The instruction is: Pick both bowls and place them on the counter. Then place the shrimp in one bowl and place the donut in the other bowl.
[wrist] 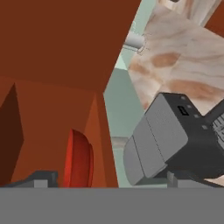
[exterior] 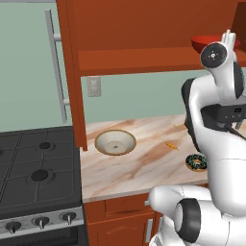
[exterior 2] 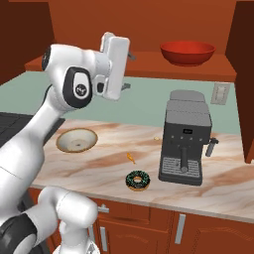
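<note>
The glossy red bowl [exterior 2: 187,52] rests on the open wooden shelf [exterior 2: 149,69] above the counter; the hand view shows this red bowl [wrist: 78,159] edge-on. My gripper [exterior 2: 128,71] is raised to shelf height, left of the red bowl and apart from it, open and empty. Its fingertips [wrist: 41,178] stand wide in the hand view. On the marbled counter [exterior 2: 99,168] sit the cream-beige bowl [exterior 2: 76,140], the small orange shrimp [exterior 2: 130,158] and the chocolate donut [exterior 2: 138,180]. The left base view has the cream bowl [exterior: 115,142], shrimp [exterior: 171,145] and donut [exterior: 196,162], with the red bowl [exterior: 204,43] partly behind my arm.
A dark grey coffee machine [exterior 2: 186,136] stands on the counter under the shelf, right of the donut. A black stove [exterior: 38,168] borders the counter on the left. A wooden cabinet wall [exterior: 72,72] rises between stove and counter.
</note>
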